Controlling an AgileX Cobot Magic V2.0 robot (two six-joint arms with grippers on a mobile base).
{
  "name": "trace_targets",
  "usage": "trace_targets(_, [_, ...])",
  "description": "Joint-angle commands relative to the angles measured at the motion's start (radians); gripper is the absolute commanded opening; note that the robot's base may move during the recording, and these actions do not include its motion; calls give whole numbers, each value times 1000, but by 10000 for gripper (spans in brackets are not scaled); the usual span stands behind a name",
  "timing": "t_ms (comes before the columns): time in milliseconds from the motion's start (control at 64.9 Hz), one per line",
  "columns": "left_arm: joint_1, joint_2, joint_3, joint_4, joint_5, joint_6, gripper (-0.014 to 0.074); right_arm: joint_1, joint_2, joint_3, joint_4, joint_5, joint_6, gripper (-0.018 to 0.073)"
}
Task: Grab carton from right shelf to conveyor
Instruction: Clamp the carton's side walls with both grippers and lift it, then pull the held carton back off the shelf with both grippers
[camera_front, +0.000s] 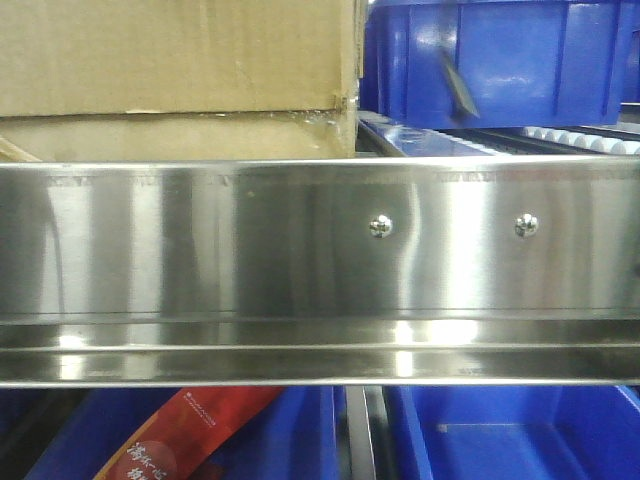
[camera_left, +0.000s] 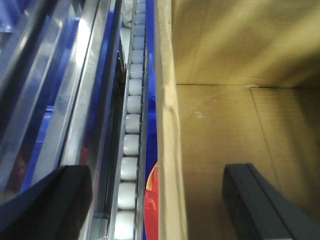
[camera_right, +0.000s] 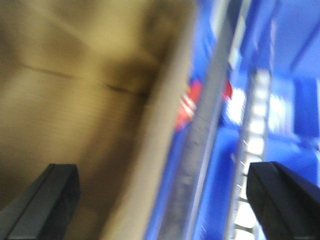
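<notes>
Left gripper (camera_left: 159, 202) is straddling the left wall of the carton (camera_left: 225, 130), spread wide, one finger inside and one over the roller track (camera_left: 131, 150); right gripper (camera_right: 165, 202), blurred, is gaping likewise at the right wall. The carton is sitting on the right shelf (camera_front: 200, 350) behind its steel rail (camera_front: 450, 270). Pinching thin walls is risking buckling, so the box could sag and catch that rail

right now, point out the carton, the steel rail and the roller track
carton (camera_front: 170, 55): front view, on its brown front face
steel rail (camera_front: 200, 240): front view, on its bare shiny face
roller track (camera_left: 131, 145): left wrist view, on a white roller
</notes>
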Motion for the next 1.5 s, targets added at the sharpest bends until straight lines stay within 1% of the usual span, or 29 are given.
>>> trace_targets(0, [1,22,-6,-10,-28,0,445,-5,25,-12,-20,-9,-1,559])
trace_targets(46, [1,31,-6,-10,-30,0,443,-5,38,-12,-16,-9,-1,558])
trace_targets(108, [1,48,-6,-10,-24,0,427,-5,58,-12,-8,-9,-1,526])
trace_targets(154, [1,55,-6,-10,-15,0,391,-5,64,-12,-4,-9,-1,475])
trace_targets(185, [1,58,-6,-10,-11,0,356,-5,67,-12,-1,-9,-1,412])
trace_targets(200, [1,58,-6,-10,-9,0,334,-5,67,-12,0,-9,-1,397])
trace_targets(231, [1,60,-6,-9,-9,0,286,-5,69,-12,2,-9,-1,328])
trace_targets(247, [1,60,-6,-9,-9,0,245,-5,69,-12,2,-9,-1,269])
trace_targets(278, [1,60,-6,-9,-9,0,188,-5,69,-12,5,-9,-1,181])
trace_targets(308, [1,60,-6,-9,-9,0,143,-5,69,-12,5,-9,-1,88])
trace_targets(324, [1,60,-6,-9,-9,0,97,-5,69,-12,5,-9,-1,40])
trace_targets(370, [1,60,-6,-9,-6,0,2,-5,67,-12,5,-9,-1,-106])
trace_targets(401, [1,60,-6,-9,-4,0,-45,-5,67,-12,5,-9,-1,-99])
trace_targets(432, [1,60,-6,-9,1,0,-17,-5,67,-12,5,-9,-1,-66])
trace_targets(463, [1,60,-6,-9,6,0,-1,-5,67,-12,5,-9,-1,-57])
trace_targets(617, [1,37,-44,-10,56,0,-15,-3,32,-17,5,-9,-1,-70])
trace_targets(709, [-14,-7,-86,-16,59,0,-15,-3,-16,-17,5,-9,-1,-70])
trace_targets(786, [-39,-58,-121,-32,61,0,-15,-3,-69,-17,5,-9,-1,-70])
trace_targets(879, [-76,-107,-135,-77,59,0,-15,-3,-126,-17,-7,-9,-1,-70])
trace_targets(910, [-93,-119,-135,-90,59,-12,-15,-3,-148,-17,-29,-9,-1,-70])
trace_targets(987, [-130,-138,-130,-92,71,-43,-15,-3,-197,1,-59,-9,-1,-70])
trace_targets(1095, [-181,-164,-88,-90,73,-90,-15,-3,-283,68,-95,-9,-1,-70])
trace_targets(1156, [-209,-181,-57,-90,73,-113,-15,-3,-341,142,-97,-9,-1,-70])
trace_targets(1233, [-247,-216,-9,-90,73,-117,-15,-3,-422,232,-97,-9,-1,-70])
trace_targets(1341, [-293,-270,40,-85,73,-160,-15,-2,-512,342,-97,-9,-1,-70])
trace_targets(1480, [-336,-332,74,-81,84,-168,-15,-2,-620,467,-76,-9,-1,-70])
